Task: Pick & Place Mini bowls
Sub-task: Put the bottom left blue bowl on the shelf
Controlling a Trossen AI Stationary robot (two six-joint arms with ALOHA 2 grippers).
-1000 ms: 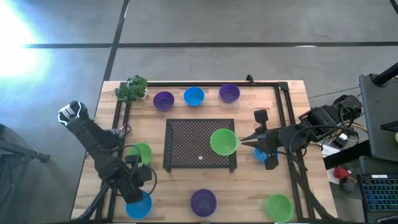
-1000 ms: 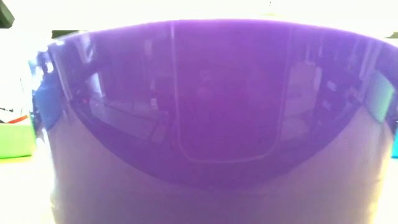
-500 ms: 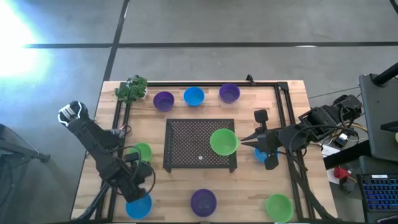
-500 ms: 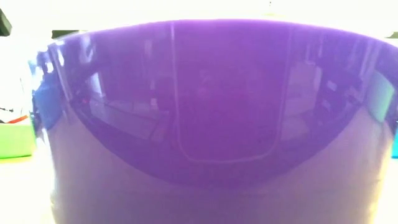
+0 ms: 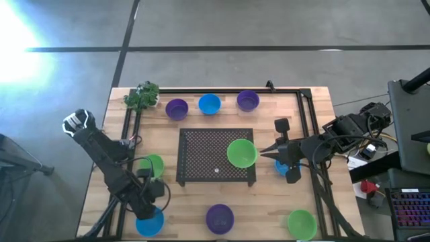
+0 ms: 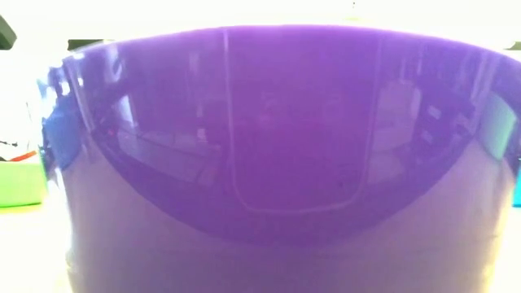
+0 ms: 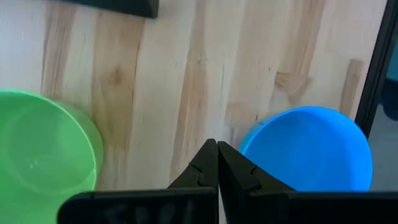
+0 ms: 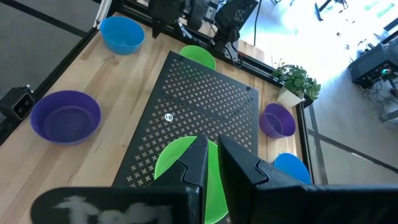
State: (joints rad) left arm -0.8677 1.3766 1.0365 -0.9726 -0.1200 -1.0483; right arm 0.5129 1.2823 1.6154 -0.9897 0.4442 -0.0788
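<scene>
So, right gripper (image 5: 262, 152) nearly shut on nothing, clear of lime green bowl (image 5: 241, 152), bowl sitting just ahead of its fingertips over edge of black mesh mat (image 5: 215, 156). Left gripper (image 7: 217, 163) fully closed, nothing in it, pointing at bare wood between green bowl (image 7: 43, 143) on one side and blue bowl (image 7: 311, 149) on other. Purple bowl (image 6: 277, 155) fills low view.

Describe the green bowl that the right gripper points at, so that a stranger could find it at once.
Start at the black mesh mat in the middle of the table. The lime green bowl sits at the mat's right edge, just ahead of the right gripper. It is the only bowl over the mat; the other bowls rest on bare wood.
</scene>
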